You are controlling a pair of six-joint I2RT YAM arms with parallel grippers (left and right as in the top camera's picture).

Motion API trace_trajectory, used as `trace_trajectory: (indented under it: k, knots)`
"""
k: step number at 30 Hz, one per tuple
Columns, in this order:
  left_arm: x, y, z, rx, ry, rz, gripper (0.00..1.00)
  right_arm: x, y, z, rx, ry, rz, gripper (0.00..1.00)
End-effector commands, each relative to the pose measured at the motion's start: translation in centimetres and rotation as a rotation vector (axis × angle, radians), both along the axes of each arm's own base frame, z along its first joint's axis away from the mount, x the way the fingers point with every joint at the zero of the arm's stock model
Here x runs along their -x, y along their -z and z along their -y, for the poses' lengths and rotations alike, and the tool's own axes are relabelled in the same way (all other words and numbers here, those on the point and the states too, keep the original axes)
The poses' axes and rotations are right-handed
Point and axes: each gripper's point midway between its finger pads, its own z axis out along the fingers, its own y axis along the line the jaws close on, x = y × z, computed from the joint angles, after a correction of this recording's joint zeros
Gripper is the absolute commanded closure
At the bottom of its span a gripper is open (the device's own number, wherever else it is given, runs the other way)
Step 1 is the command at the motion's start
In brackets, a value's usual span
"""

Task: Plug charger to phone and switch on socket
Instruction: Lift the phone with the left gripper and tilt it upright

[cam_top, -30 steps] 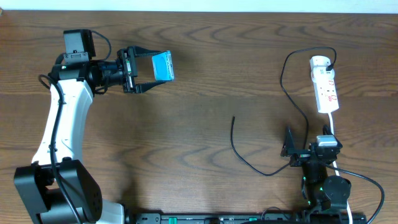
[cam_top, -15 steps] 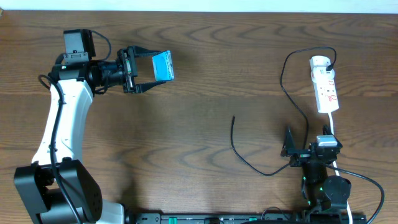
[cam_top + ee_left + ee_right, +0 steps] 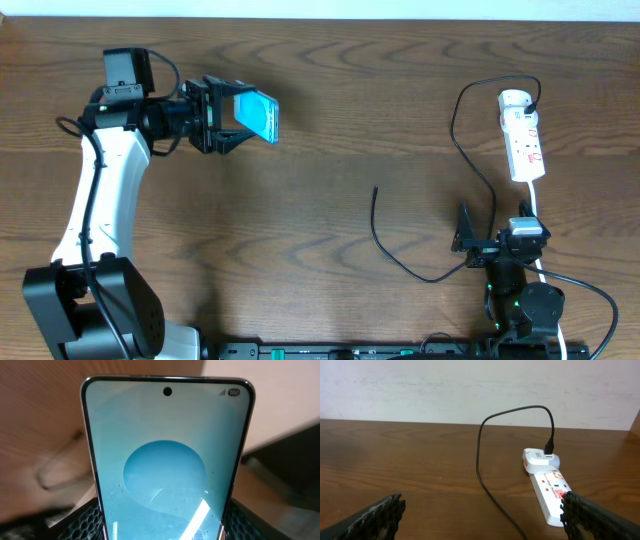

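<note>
While the wooden desk (image 3: 330,120) fills the overhead view, the left arm (image 3: 100,190) reaches along its left side toward the far edge. The right arm (image 3: 515,290) sits low at the near right edge. The left tool (image 3: 240,118) is clamped on the phone (image 3: 262,115), gripping its lower part. The lit cyan screen is tilted and faces the wrist camera. The right tool (image 3: 485,517) has its fingers wide apart with nothing between them. The socket (image 3: 524,140) lies at the far right, well apart from the phone. The charger (image 3: 480,170) is plugged in at the socket's rounded end and loops down past the right tool. Its free tip (image 3: 375,190) rests on the bare desk near the middle.
</note>
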Motion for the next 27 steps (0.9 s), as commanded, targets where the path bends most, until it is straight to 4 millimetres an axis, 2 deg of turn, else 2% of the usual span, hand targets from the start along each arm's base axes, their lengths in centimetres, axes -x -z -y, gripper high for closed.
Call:
trace_trajectory:
  k: [1,4,9,14,24,27]
  knots:
    - [-0.2,2.1,-1.4,-0.279,0.066,0.129,0.93,0.0,0.0,-0.1,-0.01,-0.002,0.001,0.01]
    - [1.4,5.3,-3.2,-0.494,0.069,0.023,0.93,0.0,0.0,-0.1,-0.01,-0.003,0.001,0.01]
    - [3.7,7.8,-5.0,-0.74,0.118,-0.071,0.93,0.0,0.0,-0.1,-0.01,-0.002,0.001,0.01]
    - [4.7,8.6,-5.7,-0.88,0.166,-0.094,0.93,0.0,0.0,-0.1,-0.01,-0.002,0.001,0.01]
    - [5.5,9.5,-6.1,-0.928,0.192,-0.119,0.93,0.0,0.0,-0.1,-0.01,-0.003,0.001,0.01]
    - [5.8,9.6,-6.1,-0.929,0.2,-0.129,0.93,0.0,-1.0,-0.2,-0.011,-0.007,0.044,0.01]
